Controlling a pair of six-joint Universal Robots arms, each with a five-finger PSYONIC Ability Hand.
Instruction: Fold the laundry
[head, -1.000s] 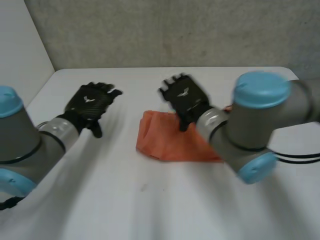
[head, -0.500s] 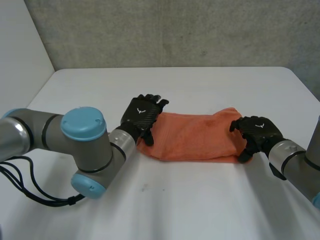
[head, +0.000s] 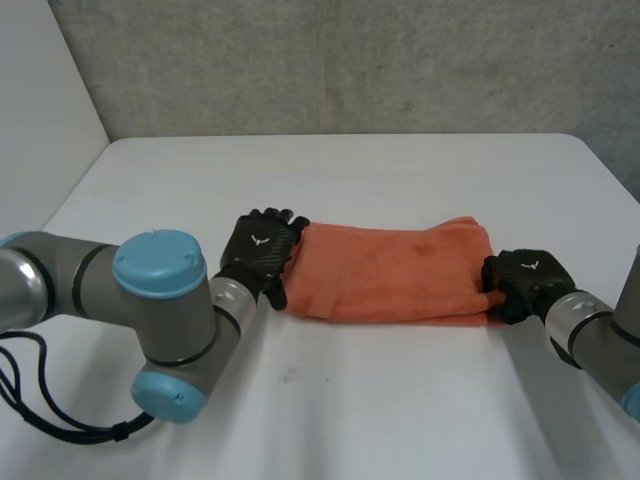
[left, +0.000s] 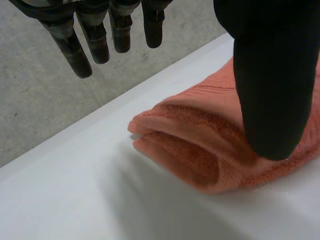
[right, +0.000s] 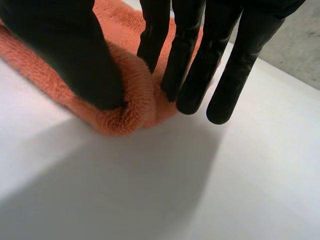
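The white tabletop (head: 400, 400) carries a folded orange towel (head: 390, 270) at its middle, lying lengthwise toward the side edges. The left hand (head: 258, 248) sits at the towel's left end, fingers (left: 95, 37) straight and apart, clear of the cloth. The right hand (head: 525, 280) has its fingers (right: 190, 55) and thumb clamped on the right end.

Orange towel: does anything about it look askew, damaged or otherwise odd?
Nothing is damaged. The orange towel lies folded, but its end bunches into a ridge where the right hand pinches it, and its layers gape slightly beside the left hand.
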